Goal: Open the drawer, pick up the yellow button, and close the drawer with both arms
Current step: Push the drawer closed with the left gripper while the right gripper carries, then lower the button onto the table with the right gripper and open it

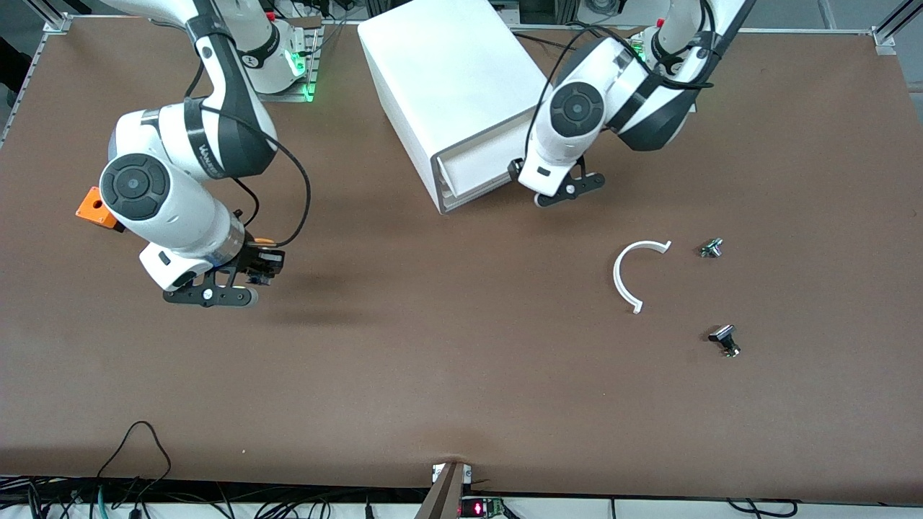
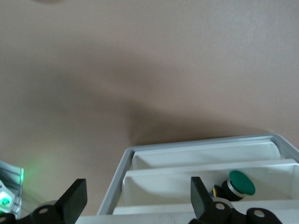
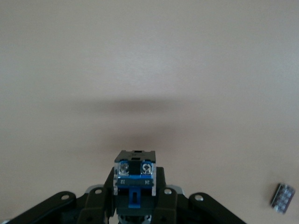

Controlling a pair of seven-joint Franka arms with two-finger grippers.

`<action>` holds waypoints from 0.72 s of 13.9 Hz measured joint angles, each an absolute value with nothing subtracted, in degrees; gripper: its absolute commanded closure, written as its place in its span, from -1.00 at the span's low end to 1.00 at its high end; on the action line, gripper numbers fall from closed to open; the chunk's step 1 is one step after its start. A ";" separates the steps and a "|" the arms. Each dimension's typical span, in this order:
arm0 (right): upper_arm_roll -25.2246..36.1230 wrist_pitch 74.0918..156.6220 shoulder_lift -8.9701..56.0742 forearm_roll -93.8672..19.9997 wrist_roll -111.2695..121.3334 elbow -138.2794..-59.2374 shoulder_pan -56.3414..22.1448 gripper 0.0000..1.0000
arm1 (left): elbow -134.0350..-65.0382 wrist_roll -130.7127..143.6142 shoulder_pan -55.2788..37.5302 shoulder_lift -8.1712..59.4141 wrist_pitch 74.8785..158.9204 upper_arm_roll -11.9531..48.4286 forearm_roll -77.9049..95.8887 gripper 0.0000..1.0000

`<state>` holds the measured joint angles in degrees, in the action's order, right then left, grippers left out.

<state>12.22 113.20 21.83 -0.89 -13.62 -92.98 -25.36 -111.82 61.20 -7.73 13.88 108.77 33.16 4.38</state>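
Left pincer open at drawer edge | right pincer grips button over bare table

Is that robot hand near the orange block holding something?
Yes: the right gripper is shut on the button, whose black and blue body sticks out between its fingers above bare table.

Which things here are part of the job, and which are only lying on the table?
Job: drawer, open; button in the shut right gripper over bare table; left gripper, open, at the drawer.
Lying about: white arc, two small parts, green button.
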 measured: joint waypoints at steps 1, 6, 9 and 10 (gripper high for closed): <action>13.44 116.30 21.37 -0.89 -11.38 -96.03 -25.35 1.00 | -111.95 62.26 -7.77 13.88 108.69 33.79 5.12 -0.95; 18.61 135.90 21.07 -0.97 -2.42 -111.72 -24.57 1.00 | -112.41 62.82 -7.68 13.91 107.70 34.23 8.78 -0.95; 19.01 141.81 22.00 -1.97 -0.39 -117.49 -22.74 1.00 | -112.50 62.81 -7.26 14.14 106.47 34.23 12.42 -0.95; 19.01 142.16 22.45 -3.14 -0.01 -118.10 -22.53 1.00 | -112.50 62.81 -7.23 14.21 106.32 34.23 12.75 -0.95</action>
<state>19.01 142.16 22.45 -3.14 -0.01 -118.10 -22.53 -112.50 62.81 -7.23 14.21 106.32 34.23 12.75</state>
